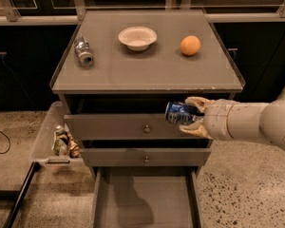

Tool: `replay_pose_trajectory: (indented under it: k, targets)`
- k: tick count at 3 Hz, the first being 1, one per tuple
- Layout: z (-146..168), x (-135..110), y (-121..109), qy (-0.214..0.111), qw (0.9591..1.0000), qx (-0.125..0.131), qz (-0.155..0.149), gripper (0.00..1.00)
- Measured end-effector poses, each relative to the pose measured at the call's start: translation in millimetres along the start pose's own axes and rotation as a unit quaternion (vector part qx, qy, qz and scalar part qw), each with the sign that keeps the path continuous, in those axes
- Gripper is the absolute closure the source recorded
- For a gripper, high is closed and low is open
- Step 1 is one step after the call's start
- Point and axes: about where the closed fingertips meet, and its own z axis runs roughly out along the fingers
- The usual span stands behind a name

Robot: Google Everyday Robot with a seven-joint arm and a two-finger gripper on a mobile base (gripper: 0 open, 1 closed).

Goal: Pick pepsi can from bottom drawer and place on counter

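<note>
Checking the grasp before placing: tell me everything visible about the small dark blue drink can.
The small dark blue drink can, metal-looking with light markings and a silvery end, lies on its side in the air, end pointing left. The cream two-finger gripper clamps it, one finger above, one below. It hangs in front of the top knobbed drawer, just below the edge of the grey-brown counter, apparently touching nothing else.

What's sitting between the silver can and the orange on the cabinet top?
The camera view shows a shallow white bowl there, on the grey-brown counter. The gripper is lower, before the top drawer front, shut on the dark blue pepsi can.
</note>
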Motion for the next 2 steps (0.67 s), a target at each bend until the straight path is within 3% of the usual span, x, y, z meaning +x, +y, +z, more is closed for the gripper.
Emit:
replay_pose_trajectory:
  k: [1, 2]
  targets:
    - [-3, -14, -16, -0.014, 0.9997, 0.002, -0.019, 1.00]
    - [-8, -32, -53, -0.035, 0.9987, -0.010, -0.036, 1.00]
